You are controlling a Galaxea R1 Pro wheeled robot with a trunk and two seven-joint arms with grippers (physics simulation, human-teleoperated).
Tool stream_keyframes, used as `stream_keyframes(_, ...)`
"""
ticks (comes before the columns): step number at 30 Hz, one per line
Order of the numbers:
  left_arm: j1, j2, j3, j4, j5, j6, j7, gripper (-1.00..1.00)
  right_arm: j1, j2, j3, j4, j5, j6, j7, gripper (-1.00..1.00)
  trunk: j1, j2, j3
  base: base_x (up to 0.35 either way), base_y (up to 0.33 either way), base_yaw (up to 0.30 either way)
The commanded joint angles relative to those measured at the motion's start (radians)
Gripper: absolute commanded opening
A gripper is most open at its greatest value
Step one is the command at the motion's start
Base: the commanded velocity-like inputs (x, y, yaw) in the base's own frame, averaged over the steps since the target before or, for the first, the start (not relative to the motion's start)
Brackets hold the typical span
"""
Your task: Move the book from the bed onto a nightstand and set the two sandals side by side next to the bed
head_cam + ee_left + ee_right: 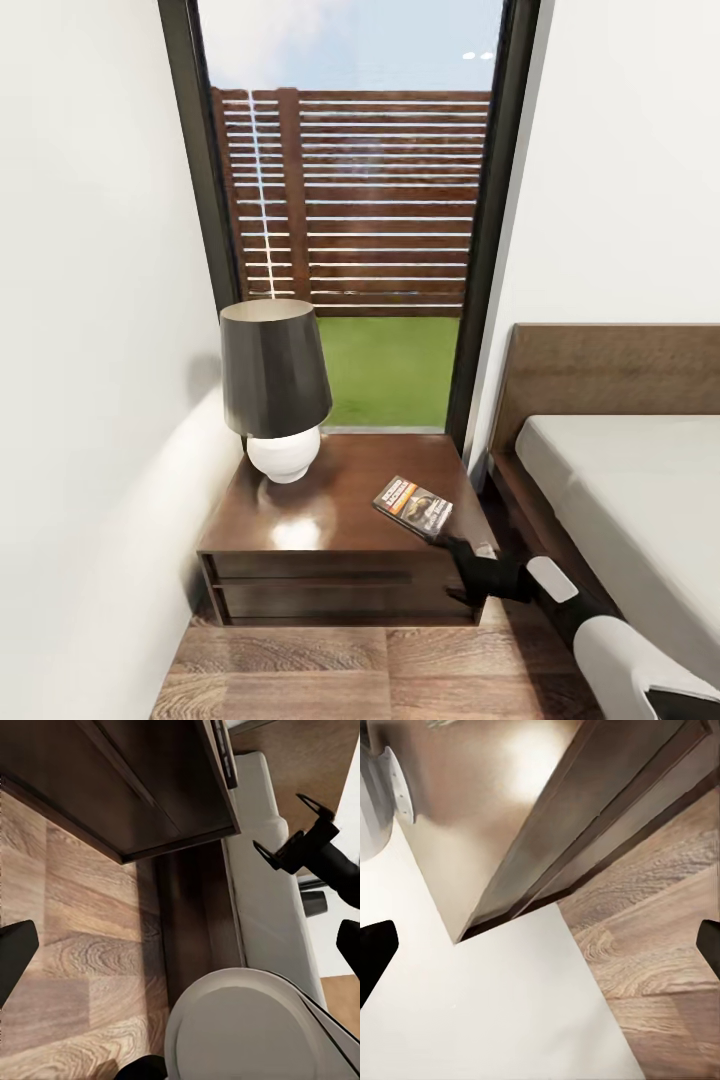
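Observation:
The book (413, 507) lies flat on the right part of the dark-brown nightstand (300, 520), close to its front right corner. My right gripper (452, 553) hangs just off that corner, below the book's near edge, and it is open. From the left wrist view the same right gripper (279, 821) has its two black fingers spread with nothing between them. My left gripper (180, 952) is open over the wood floor in front of the nightstand (135, 802). The bed (620, 480) stands to the right. The sandals are out of view.
A lamp (275, 390) with a dark shade and a white base stands on the nightstand's back left. A white wall runs close along the left, and a tall dark-framed window (350, 250) is behind. Wood-plank floor (300, 660) lies in front.

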Motion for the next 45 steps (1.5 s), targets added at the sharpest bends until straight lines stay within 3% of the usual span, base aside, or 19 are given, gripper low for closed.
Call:
stream_keyframes(1,0.000,0.000,-0.004,0.000,0.006,0.010,-0.003,1.00,0.003,-0.005,-0.008,0.008,0.009,0.005,0.019,1.00,0.000,0.000,-0.001,0.000,0.000,0.000)
stream_keyframes(10,0.000,0.000,-0.004,0.000,0.005,0.007,0.009,1.00,0.014,-0.033,-0.008,0.096,0.016,0.004,0.098,1.00,0.000,0.000,-0.001,0.000,0.000,0.000)
stream_keyframes(22,0.000,0.001,-0.005,0.001,0.005,0.003,0.015,1.00,0.063,-0.067,0.001,0.149,0.023,0.002,0.113,1.00,0.000,0.000,-0.001,0.000,0.000,0.000)
stream_keyframes(33,0.000,0.001,-0.006,0.002,0.005,0.000,0.053,1.00,0.118,-0.090,0.005,0.174,0.119,-0.035,0.114,1.00,0.000,0.000,-0.001,0.000,0.000,0.000)
stream_keyframes(42,-0.001,0.000,-0.007,0.002,0.004,-0.001,0.070,1.00,0.128,-0.100,0.006,0.282,0.170,-0.195,0.116,1.00,0.000,0.000,-0.001,0.000,0.000,0.000)
stream_keyframes(43,0.000,0.000,-0.007,0.002,0.004,-0.001,0.072,1.00,0.128,-0.101,0.006,0.295,0.181,-0.213,0.116,1.00,0.000,0.000,-0.001,0.000,0.000,0.000)
stream_keyframes(44,0.000,0.000,-0.008,0.002,0.004,-0.002,0.086,1.00,0.129,-0.101,0.006,0.338,0.239,-0.282,0.116,1.00,0.000,0.000,-0.001,0.000,0.000,0.000)
stream_keyframes(45,0.000,0.000,-0.008,0.002,0.004,-0.002,0.089,1.00,0.129,-0.102,0.006,0.347,0.252,-0.296,0.116,1.00,0.000,0.000,-0.001,0.000,0.000,0.000)
